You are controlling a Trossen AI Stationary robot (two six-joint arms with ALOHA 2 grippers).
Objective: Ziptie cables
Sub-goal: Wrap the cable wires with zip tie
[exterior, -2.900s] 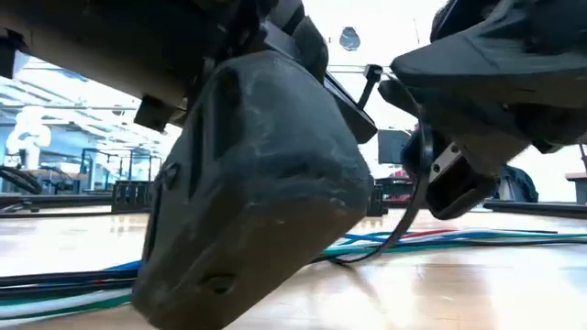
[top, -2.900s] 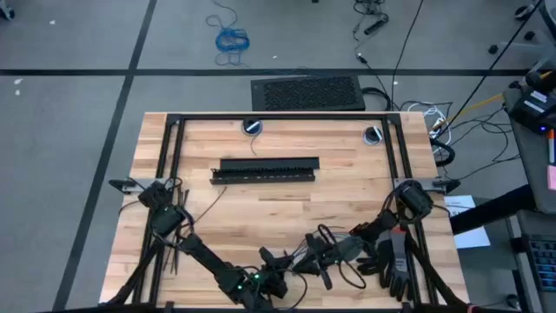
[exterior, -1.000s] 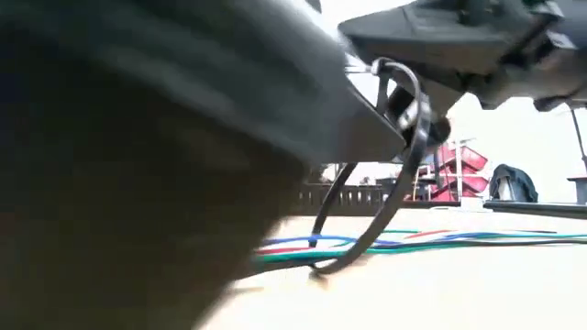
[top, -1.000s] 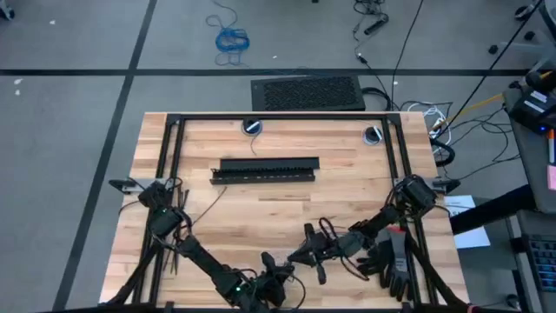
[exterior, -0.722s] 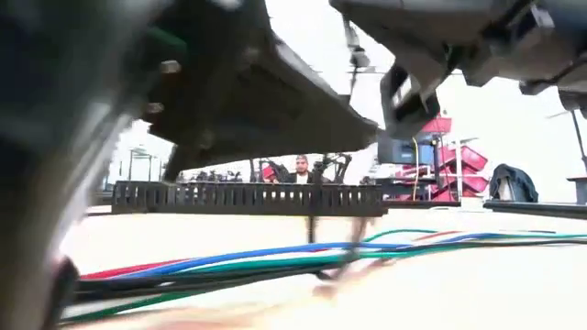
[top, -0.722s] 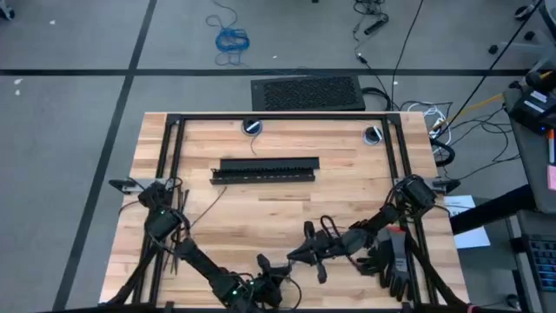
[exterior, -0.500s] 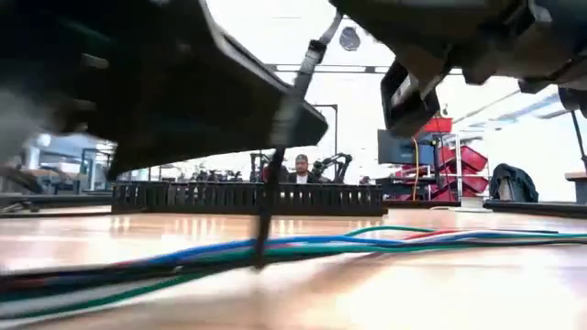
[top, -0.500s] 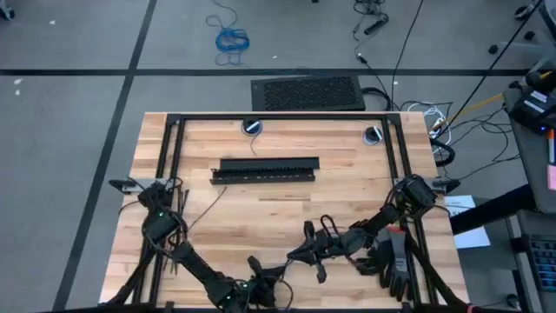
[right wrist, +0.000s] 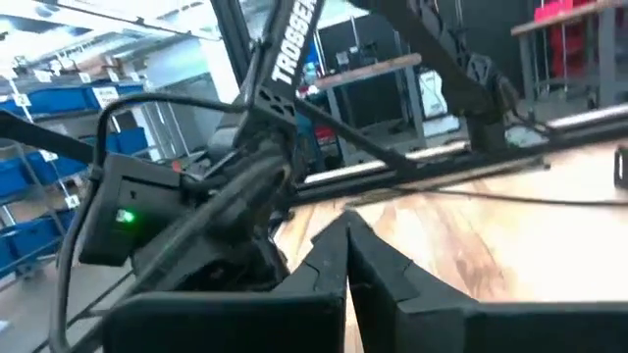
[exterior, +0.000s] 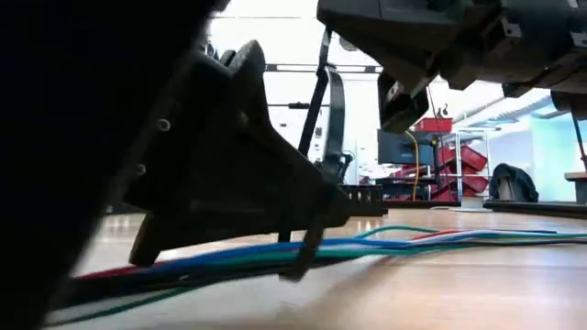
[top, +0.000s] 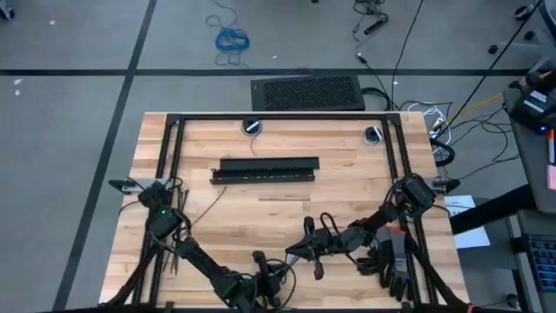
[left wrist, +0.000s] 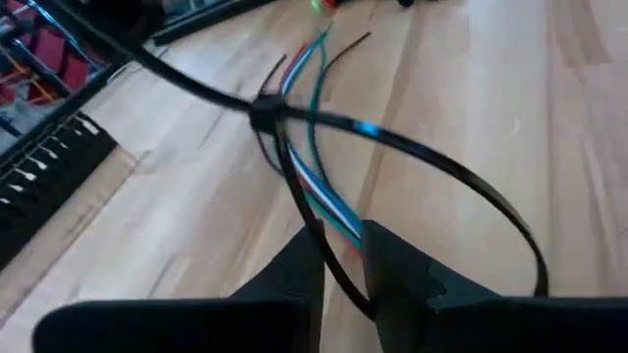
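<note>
Left hand (left wrist: 341, 257) pinches a ziptie (left wrist: 432, 167) that loops around the cables (left wrist: 299, 147), low at the near edge of the tabletop (top: 347, 187). Right hand (right wrist: 345, 257) is pressed together just beside it, up off the wood.

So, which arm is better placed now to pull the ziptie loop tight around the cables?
Probably the left arm. Its pincer already grips the ziptie, which is looped around the cables. The right pincer is shut and appears empty.
</note>
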